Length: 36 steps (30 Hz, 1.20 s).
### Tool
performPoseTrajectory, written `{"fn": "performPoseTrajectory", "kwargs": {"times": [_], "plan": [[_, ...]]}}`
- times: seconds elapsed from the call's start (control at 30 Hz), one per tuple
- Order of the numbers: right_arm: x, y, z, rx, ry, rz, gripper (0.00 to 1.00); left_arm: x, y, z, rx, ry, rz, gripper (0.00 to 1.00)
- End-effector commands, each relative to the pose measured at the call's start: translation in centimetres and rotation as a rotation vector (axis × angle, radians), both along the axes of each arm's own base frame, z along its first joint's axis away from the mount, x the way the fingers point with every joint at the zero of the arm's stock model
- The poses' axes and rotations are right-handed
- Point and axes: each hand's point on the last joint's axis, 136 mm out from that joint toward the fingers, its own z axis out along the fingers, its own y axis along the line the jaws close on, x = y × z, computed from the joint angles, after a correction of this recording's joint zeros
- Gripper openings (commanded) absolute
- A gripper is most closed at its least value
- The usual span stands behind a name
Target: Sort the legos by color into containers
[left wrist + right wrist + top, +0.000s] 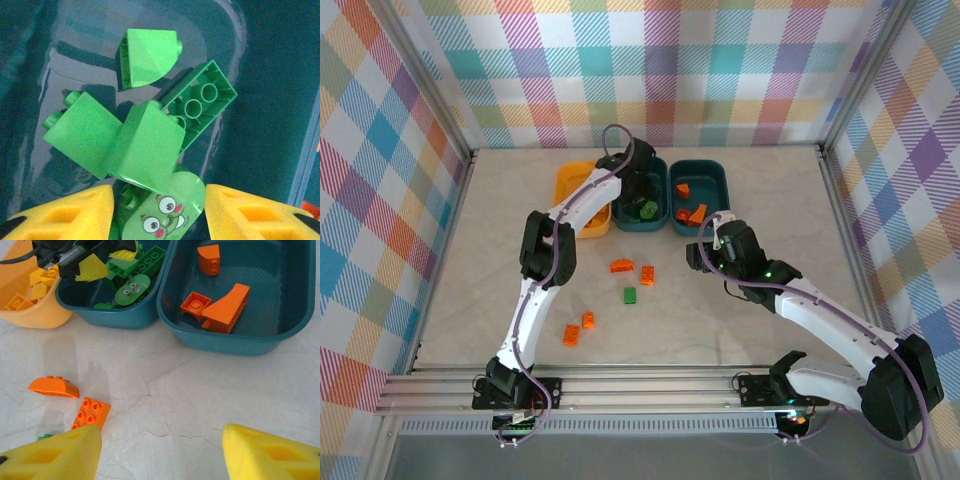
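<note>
My left gripper hangs open inside the middle teal container, over a heap of green legos. A rounded green lego with a cartoon face lies between its yellow fingers, with a small gap on each side. The right teal container holds three orange legos. The yellow-orange container holds yellow legos. My right gripper is open over bare table, empty, in front of the containers. An orange lego lies by its left finger.
Loose legos lie on the table in front of the containers: two orange, one green, and two more orange nearer the arm bases. Plaid walls enclose the table on three sides.
</note>
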Motion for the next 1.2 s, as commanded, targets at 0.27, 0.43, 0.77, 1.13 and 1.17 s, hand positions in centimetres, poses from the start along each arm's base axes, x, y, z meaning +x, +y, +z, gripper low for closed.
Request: {"fn": "performPoseTrajectory", "kwargs": {"times": [0.27, 0.43, 0.77, 1.13, 1.17], "plan": [[-1.0, 3.4, -0.4, 0.069, 0.044, 0.039, 0.71, -4.8, 2.2, 16.8, -0.028, -0.339, -0.122, 0.88], [-3.3, 6.9, -2.9, 0.027, 0.15, 0.061, 0.73, -11.4, 8.8, 15.6, 0.018, -0.361, -0.004, 0.97], [-6.0, 15.7, -8.5, -0.13, 0.338, 0.176, 0.79, -25.5, 22.0, 1.6, 0.052, -0.168, 0.319, 1.0], [-6.0, 17.5, -13.2, -0.233, 0.453, 0.098, 0.66, -27.9, 23.1, -0.2, -0.01, -0.139, 0.337, 1.0], [-6.0, 17.7, -13.6, -0.236, 0.465, 0.103, 0.66, -27.9, 23.3, -0.2, -0.005, -0.143, 0.349, 1.0]]}}
